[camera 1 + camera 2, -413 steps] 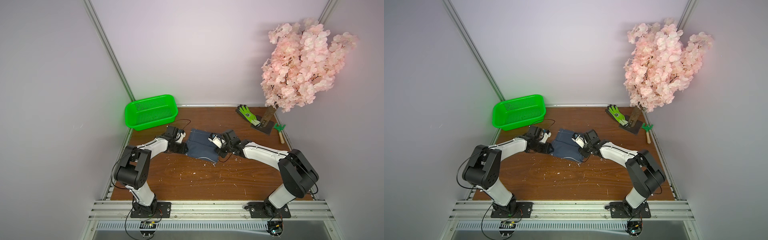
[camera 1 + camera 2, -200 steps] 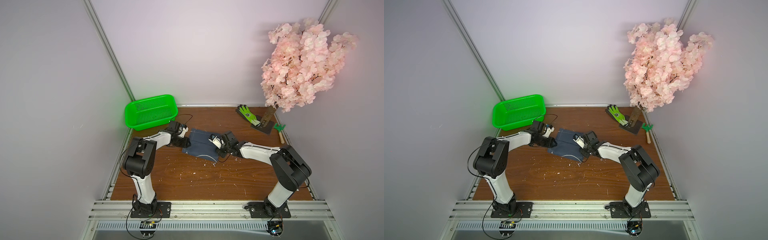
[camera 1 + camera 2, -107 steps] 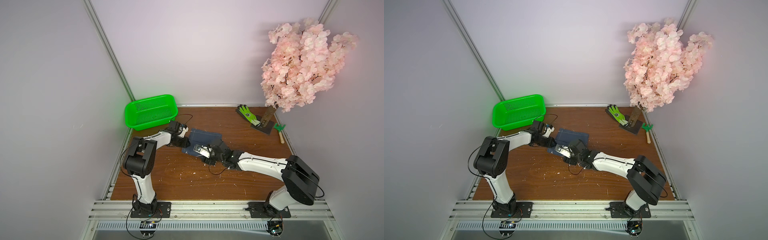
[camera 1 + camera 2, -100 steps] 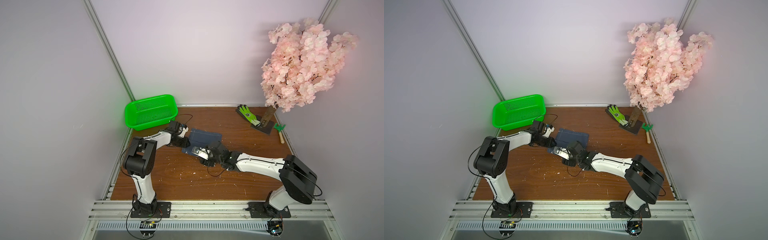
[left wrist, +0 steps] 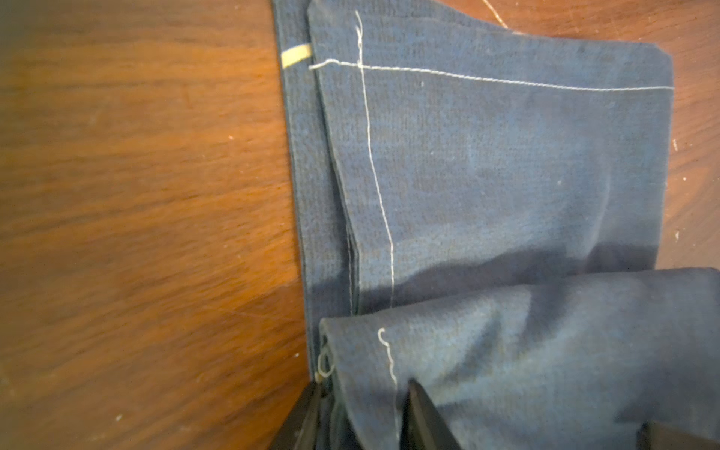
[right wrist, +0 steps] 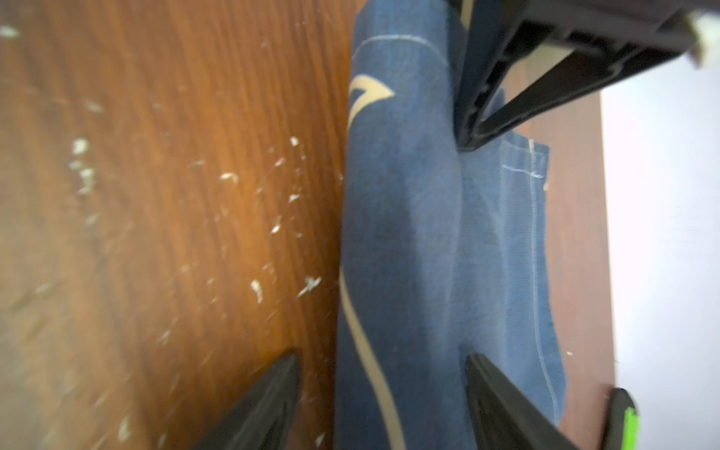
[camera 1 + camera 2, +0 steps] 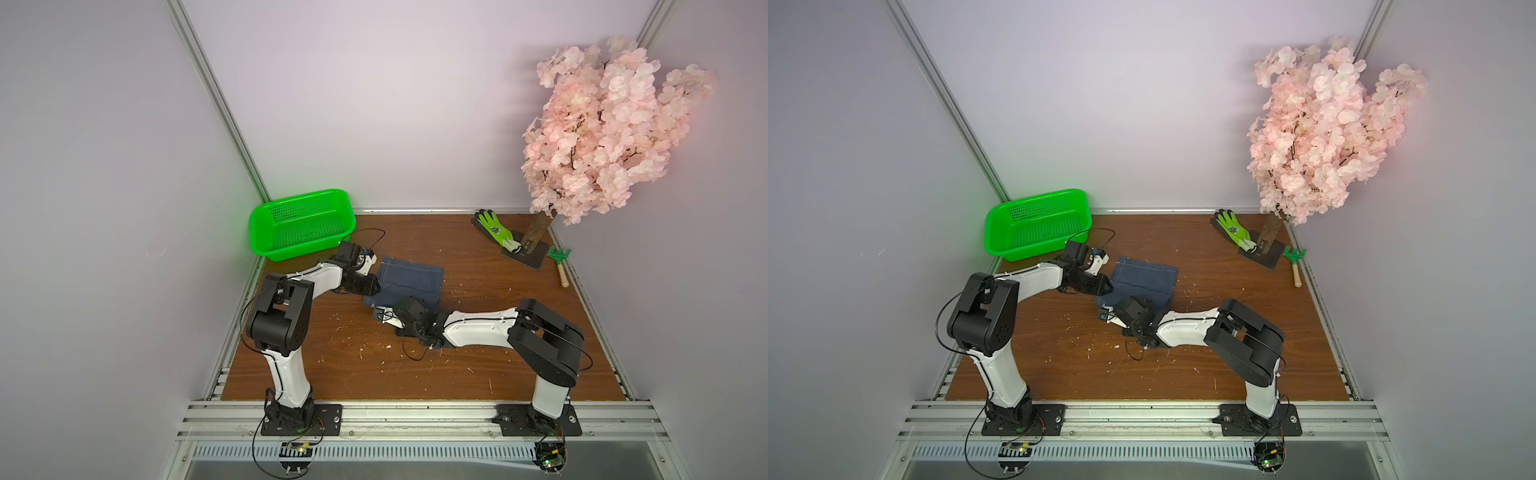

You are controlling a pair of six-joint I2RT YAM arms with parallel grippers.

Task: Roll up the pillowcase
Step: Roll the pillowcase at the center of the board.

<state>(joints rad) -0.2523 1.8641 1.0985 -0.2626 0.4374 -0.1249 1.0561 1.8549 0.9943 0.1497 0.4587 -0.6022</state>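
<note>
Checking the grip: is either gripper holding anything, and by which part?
The left gripper pinches the dark denim-blue cloth pillowcase by one end of its rolled fold; the right gripper, jaws open astride that fold, holds nothing.

The pillowcase is seen in dark denim blue, crossed by pale stitching and cream curves. The basket is coloured bright green, the blossoms pink, the table grained brown, flecked white.
</note>
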